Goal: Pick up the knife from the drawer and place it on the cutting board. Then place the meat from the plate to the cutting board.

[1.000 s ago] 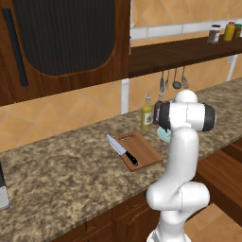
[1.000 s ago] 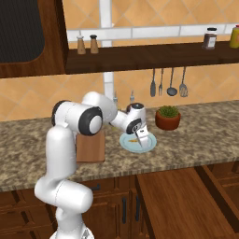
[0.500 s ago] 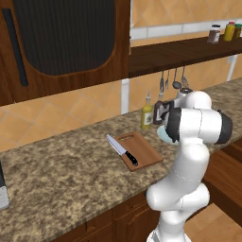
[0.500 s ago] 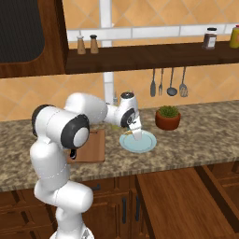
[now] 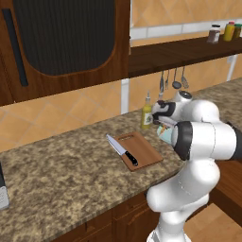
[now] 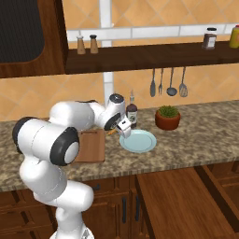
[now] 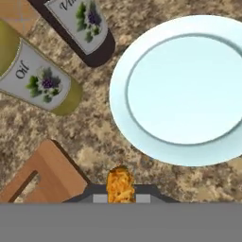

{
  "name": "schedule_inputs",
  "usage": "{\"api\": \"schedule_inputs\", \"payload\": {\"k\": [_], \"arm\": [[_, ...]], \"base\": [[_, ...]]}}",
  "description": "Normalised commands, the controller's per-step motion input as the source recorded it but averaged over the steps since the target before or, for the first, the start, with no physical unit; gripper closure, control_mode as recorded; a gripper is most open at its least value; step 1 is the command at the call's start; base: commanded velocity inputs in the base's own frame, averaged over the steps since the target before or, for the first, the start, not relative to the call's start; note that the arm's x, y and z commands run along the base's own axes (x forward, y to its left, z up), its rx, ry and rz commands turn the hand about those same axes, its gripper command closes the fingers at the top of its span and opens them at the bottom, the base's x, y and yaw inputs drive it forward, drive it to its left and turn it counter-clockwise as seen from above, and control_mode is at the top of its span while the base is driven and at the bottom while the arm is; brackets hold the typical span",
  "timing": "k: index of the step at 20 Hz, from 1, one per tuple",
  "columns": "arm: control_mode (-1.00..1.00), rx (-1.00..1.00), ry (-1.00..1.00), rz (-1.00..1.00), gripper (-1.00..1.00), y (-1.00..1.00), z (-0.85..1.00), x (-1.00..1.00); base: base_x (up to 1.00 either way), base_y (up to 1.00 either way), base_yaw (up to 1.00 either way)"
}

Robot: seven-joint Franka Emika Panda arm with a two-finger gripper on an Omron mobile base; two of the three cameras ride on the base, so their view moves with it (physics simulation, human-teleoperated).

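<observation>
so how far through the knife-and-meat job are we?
Done: the knife lies on the cutting board. The plate is bare. In hand: the hand holds the meat above the counter, between plate and board. Left: carry it over the board and release.

I get even, soft rendered light with no glare and only faint shading under the shelf (image 6: pixel 154 58). Both base views are a little coarse and soft. My hand view is fairly sharp up close, showing the bottle labels and the speckled surface (image 7: pixel 94 137).
</observation>
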Motion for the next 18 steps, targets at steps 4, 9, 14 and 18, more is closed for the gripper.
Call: {"api": "schedule_inputs", "payload": {"k": [4, 9, 14, 18], "arm": [[-1.0, -0.03, -0.06, 0.69, 1.0, 0.89, 0.0, 0.0], [-1.0, -0.12, -0.04, 0.48, 1.0, 0.97, 0.0, 0.0], [-1.0, -0.1, 0.04, 0.21, 1.0, 0.54, -0.08, 0.07], [-1.0, -0.12, 0.02, 0.08, 1.0, 0.05, -0.24, 0.0]], "base": [[0.0, 0.0, 0.0], [0.0, 0.0, 0.0], [0.0, 0.0, 0.0], [0.0, 0.0, 0.0]]}}
